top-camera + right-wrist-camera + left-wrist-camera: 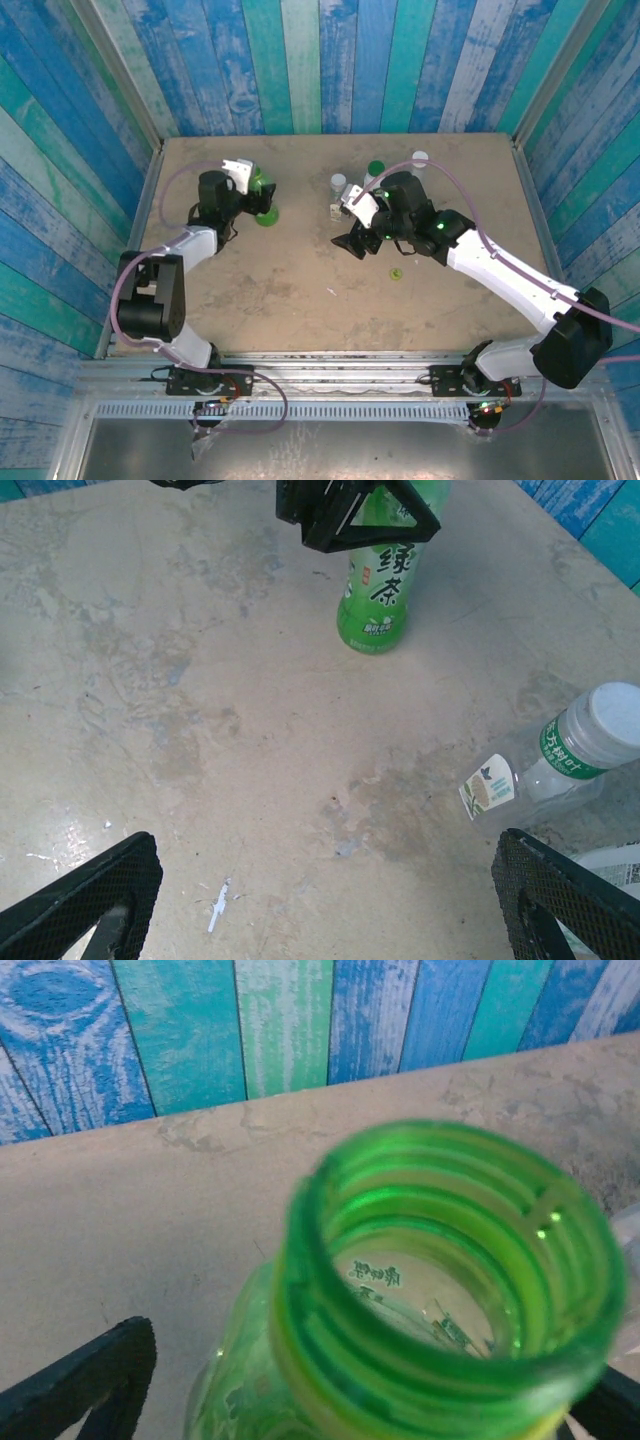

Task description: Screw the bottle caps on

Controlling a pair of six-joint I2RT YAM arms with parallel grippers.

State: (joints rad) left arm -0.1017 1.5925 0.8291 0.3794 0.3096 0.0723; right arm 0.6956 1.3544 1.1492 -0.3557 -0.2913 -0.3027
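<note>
My left gripper (375, 1355) straddles the uncapped green bottle (378, 605) standing upright on the table (200, 680), jaws spread and unclamped, while my right gripper (325, 845) hovers wide open, empty, nearby.

Stained table (290, 300): bottles (378, 605), loose green cap (396, 273).
</note>
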